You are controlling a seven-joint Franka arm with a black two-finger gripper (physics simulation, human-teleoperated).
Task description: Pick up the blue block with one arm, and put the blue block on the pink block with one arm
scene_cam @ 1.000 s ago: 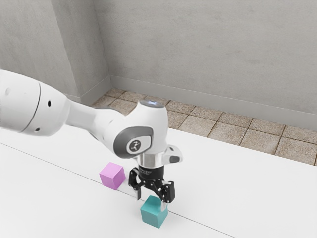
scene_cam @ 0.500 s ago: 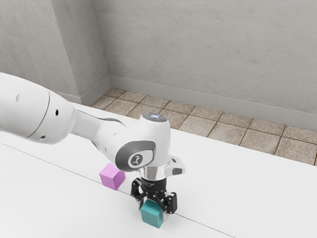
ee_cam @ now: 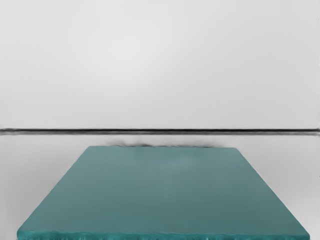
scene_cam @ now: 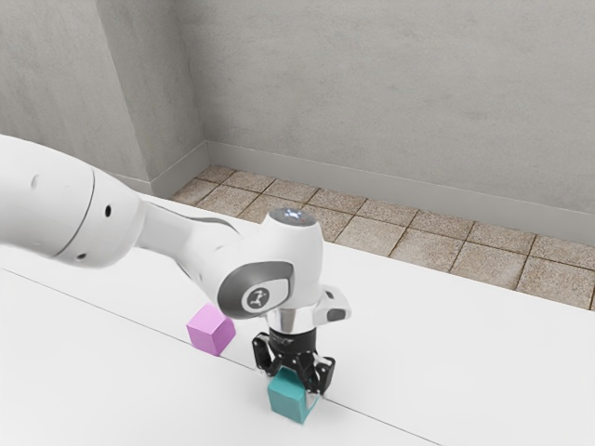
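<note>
The blue-green block (scene_cam: 289, 402) is held in my gripper, just off the white table (scene_cam: 465, 372) near its front edge. My black gripper (scene_cam: 295, 375) points straight down over it, closed on it, with one finger on each side of the block's top. In the wrist view the block's top face (ee_cam: 165, 192) lies large, directly under my hand. The pink block (scene_cam: 210, 330) sits on the table toward the exterior view's left of the blue block, a short gap away, partly behind my arm.
A thin dark seam (ee_cam: 160, 131) runs across the table just beyond the blue block. Past the table's far edge lie a brown tiled floor (scene_cam: 418, 237) and grey walls.
My hand has come down and shifted slightly right, from just above the blue block to straddling its top. The blue block has moved slightly up and right with my hand; the pink block has not moved.
</note>
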